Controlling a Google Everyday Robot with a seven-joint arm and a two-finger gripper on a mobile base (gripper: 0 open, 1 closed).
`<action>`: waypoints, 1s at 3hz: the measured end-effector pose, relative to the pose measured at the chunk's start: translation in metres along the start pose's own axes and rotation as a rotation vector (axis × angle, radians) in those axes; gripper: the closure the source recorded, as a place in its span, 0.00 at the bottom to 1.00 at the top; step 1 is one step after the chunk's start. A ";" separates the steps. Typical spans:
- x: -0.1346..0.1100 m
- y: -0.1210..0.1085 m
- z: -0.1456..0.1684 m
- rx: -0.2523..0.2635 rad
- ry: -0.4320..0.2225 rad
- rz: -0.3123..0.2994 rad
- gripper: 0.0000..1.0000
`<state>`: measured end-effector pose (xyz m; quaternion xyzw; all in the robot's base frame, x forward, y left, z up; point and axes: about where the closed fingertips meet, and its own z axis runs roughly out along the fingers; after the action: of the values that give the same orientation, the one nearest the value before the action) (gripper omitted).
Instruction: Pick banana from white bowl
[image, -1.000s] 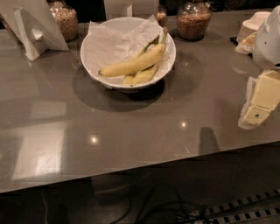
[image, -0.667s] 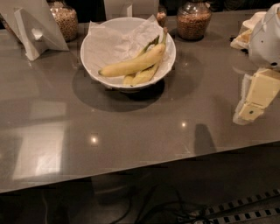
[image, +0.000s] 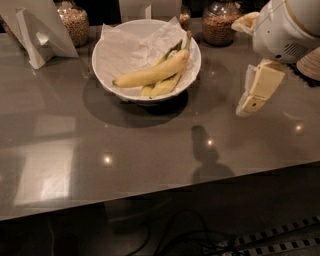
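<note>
- Leftward since a second ago: gripper (image: 246, 105), above the surface (image: 150, 155), right of the white bowl (image: 106, 70) (open or closed, cannot tell).
- One banana (image: 152, 74), plump and yellow, lies in that bowl atop two thinner bananas (image: 161, 89).

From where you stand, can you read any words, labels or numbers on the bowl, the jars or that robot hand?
No text can be read anywhere.
The white bowl, the banana, the left jar, the right jar and the folded white card show no lettering.
The gripper, over the table right of the bowl, shows none either.
</note>
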<state>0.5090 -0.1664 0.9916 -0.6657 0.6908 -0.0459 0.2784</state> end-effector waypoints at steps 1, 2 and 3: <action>-0.028 -0.032 0.013 0.015 -0.058 -0.077 0.00; -0.059 -0.059 0.030 -0.002 -0.098 -0.145 0.00; -0.086 -0.076 0.047 -0.029 -0.130 -0.194 0.00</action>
<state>0.5938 -0.0795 1.0130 -0.7350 0.6043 -0.0193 0.3070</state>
